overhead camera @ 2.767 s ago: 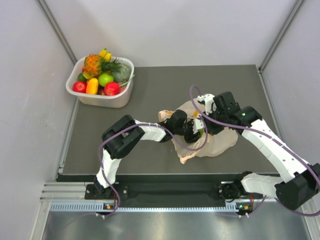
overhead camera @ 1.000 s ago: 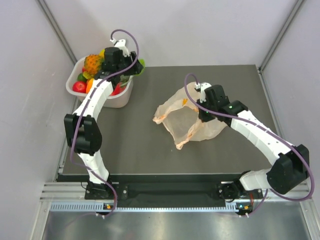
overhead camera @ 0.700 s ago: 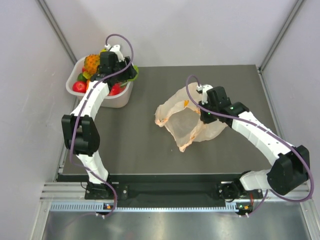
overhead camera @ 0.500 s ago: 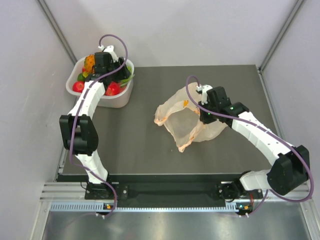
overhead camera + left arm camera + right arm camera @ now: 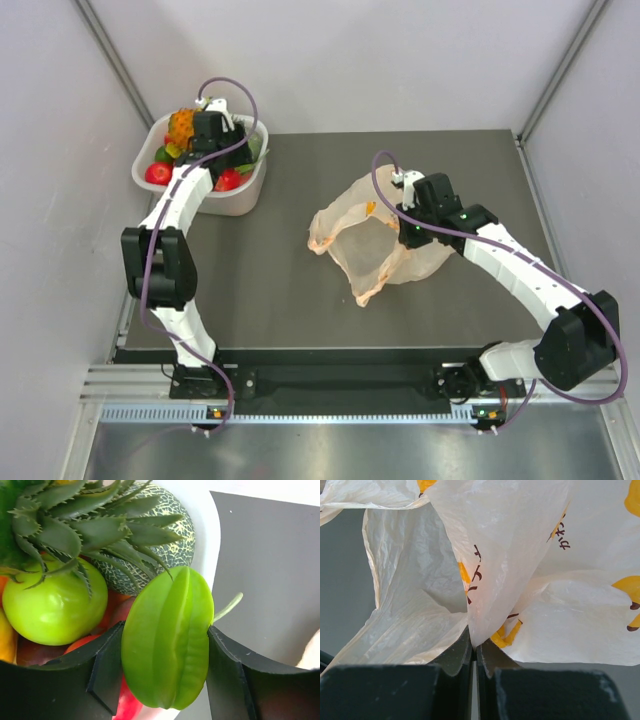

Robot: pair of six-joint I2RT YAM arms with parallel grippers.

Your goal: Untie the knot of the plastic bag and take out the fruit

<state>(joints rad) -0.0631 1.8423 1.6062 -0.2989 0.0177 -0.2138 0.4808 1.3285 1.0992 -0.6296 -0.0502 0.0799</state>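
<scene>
1. The top view is showing the whole table (image 5: 300, 300). The plastic bag (image 5: 362, 243) is lying near the middle, a bit to the right, and its mouth is gaping open toward the left. The white tub (image 5: 228, 204) is sitting at the far left corner.
2. Only that view is showing both arms at once. The left gripper (image 5: 222, 140) is reaching over the tub. The right gripper (image 5: 407, 234) is sitting at the bag's right side, well apart from the left one.
3. The left wrist view is showing what the top view is hiding. The left gripper is squeezing a green star fruit (image 5: 167, 630), with one finger pressing on each side of it.
4. The star fruit is hanging by the tub's rim, just beside the netted melon (image 5: 172, 547), the green apple (image 5: 50, 605) and the spiky leaves of the pineapple (image 5: 65, 530).
5. The right wrist view is showing the right gripper's jaws pressing nearly together and pinching a fold of the bag's thin film at their tips.
6. From that pinch the film is spreading up and out, and it is looking pale with yellow and brown print.
</scene>
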